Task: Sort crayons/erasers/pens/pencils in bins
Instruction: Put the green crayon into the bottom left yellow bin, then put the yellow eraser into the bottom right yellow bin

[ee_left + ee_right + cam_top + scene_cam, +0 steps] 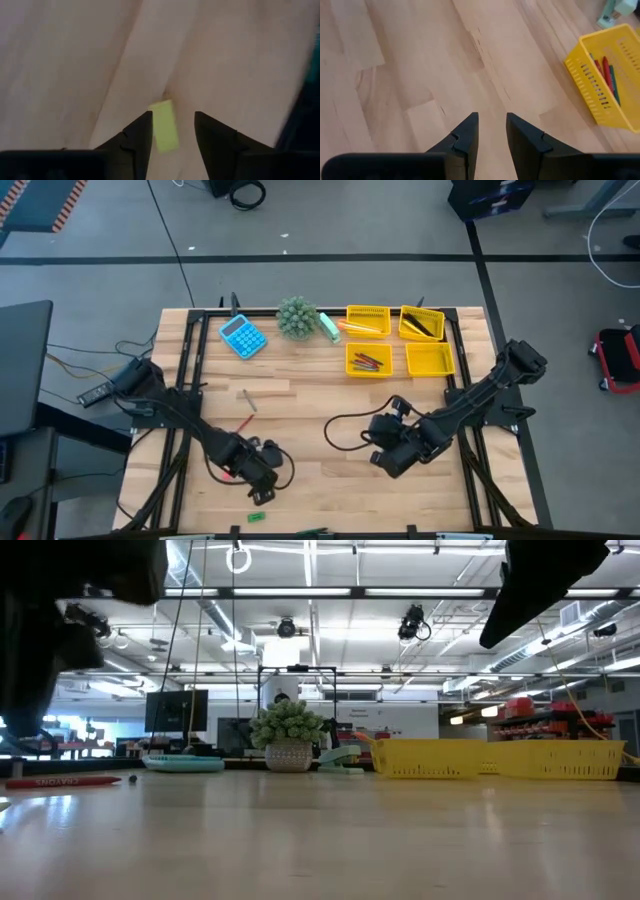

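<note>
I see a wooden worktop [330,395] from above, with both dark arms reaching in from its left and right sides. My left gripper [172,131] is low over the near left part of the worktop, its fingers spread apart with a small yellow-green eraser [164,125] lying on the wood between them, not yet pinched. A thin dark green object [254,517] lies at the near edge. A red crayon [241,423] and a grey pen [248,401] lie just beyond the left gripper, toward the middle left. My right gripper [491,131] hovers over bare wood in the near right part, fingers a little apart, grasping nothing. Four yellow bins [368,320] sit in a block at the far right corner; the near left one [369,360] holds crayons, and a far one holds dark pens [424,326]. Along the far edge stand a blue calculator [243,336] and a small potted plant [297,317].
</note>
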You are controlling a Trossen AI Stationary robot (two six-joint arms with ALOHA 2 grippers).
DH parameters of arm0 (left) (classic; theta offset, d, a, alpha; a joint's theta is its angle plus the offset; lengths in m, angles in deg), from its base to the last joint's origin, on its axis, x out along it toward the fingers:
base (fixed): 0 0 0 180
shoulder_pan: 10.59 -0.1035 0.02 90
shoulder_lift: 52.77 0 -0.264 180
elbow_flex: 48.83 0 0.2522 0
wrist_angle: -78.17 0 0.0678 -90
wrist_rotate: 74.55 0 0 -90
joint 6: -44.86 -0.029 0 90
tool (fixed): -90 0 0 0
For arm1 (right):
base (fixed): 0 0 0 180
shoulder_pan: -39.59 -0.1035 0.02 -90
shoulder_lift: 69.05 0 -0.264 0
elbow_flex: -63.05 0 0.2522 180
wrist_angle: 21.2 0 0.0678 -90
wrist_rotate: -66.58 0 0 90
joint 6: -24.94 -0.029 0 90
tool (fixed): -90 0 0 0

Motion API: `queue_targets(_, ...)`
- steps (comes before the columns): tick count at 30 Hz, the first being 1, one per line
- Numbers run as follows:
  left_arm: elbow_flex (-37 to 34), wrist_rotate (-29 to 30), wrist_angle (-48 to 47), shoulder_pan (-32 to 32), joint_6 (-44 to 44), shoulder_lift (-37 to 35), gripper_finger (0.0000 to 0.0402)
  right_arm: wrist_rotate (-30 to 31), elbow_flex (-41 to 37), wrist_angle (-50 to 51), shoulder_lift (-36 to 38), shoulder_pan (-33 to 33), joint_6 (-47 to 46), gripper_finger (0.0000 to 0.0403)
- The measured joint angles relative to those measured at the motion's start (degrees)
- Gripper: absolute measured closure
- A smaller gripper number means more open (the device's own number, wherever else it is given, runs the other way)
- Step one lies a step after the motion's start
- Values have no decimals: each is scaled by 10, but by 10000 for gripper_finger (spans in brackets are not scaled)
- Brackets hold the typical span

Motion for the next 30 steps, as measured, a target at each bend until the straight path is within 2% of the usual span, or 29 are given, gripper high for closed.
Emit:
queue_targets(4, 0, -21, -5, -1, 65, 14, 227, 9, -23, 0, 0, -5, -16, 297)
queue_targets(15, 18, -20, -16, 21, 80, 77, 224, -26, -116, -12, 0, -5, -111, 297)
queue_targets(30, 80, -16, -103, 24, 95, 134, 233, -35, -121, -21, 0, -5, -117, 297)
